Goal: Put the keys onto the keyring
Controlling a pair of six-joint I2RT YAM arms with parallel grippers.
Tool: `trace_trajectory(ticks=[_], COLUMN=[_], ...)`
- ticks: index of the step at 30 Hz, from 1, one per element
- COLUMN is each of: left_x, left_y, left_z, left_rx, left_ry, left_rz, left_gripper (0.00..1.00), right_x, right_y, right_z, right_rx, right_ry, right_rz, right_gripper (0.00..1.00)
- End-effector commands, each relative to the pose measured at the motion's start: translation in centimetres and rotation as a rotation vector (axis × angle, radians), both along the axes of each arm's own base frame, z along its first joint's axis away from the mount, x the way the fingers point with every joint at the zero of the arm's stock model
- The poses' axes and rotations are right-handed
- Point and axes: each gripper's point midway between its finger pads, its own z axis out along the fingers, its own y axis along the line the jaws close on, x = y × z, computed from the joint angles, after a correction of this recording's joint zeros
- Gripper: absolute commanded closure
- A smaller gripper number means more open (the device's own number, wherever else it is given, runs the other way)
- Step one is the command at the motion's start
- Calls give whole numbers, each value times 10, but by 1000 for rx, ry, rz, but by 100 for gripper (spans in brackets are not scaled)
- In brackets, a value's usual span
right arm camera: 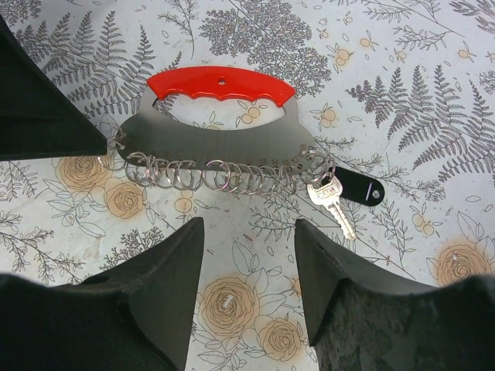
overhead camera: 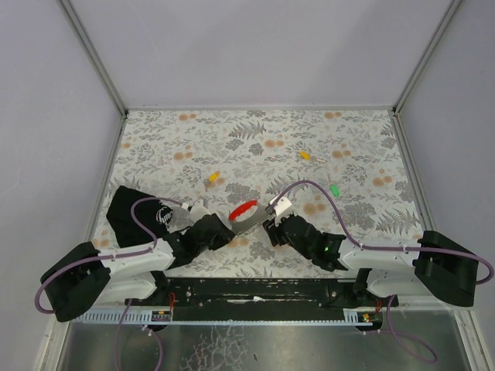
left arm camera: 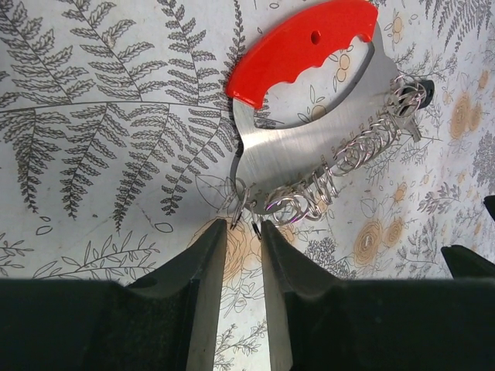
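The keyring (overhead camera: 246, 217) lies on the floral cloth between my two grippers: a red grip (left arm camera: 305, 46) on a flat grey plate (left arm camera: 309, 147) whose edge carries a row of wire rings (right arm camera: 209, 176). A silver key (right arm camera: 357, 188) with a black tag hangs on the last ring. My left gripper (left arm camera: 242, 232) stands with a narrow gap between its fingers, tips right at the end ring's wire ends, with nothing clamped. My right gripper (right arm camera: 249, 232) is open wide, just short of the ring row. A yellow key (overhead camera: 214, 177), an orange key (overhead camera: 305, 154) and a green key (overhead camera: 335, 188) lie loose farther back.
A black pouch (overhead camera: 128, 209) lies at the left by the left arm. White walls with metal rails (overhead camera: 93, 58) close in the cloth on three sides. The black base bar (overhead camera: 255, 290) runs along the near edge.
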Motion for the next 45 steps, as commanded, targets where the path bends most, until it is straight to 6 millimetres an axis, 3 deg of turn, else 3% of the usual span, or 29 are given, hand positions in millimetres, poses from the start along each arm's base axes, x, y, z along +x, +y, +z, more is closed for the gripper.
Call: trace_trajectory(ticks=[1, 14, 23, 35, 45], left_x=[15, 24, 19, 14, 17], left_y=[-15, -10, 16, 11, 8], left_z=[19, 30, 27, 5, 11], left_rx=[-63, -8, 38, 41, 17], left_ry=[-59, -125, -149, -102, -111], left_rz=[24, 10, 60, 41, 55], left_gripper=[77, 79, 78, 83, 81], right_x=[9, 8, 7, 6, 5], right_y=[0, 2, 3, 7, 9], right_z=[18, 14, 13, 8, 7], right_rx=[55, 42, 36, 23, 16], right_ry=[-49, -38, -39, -26, -20], right_rz=[-36, -21, -10, 9, 18], right_gripper=[43, 43, 43, 43, 43])
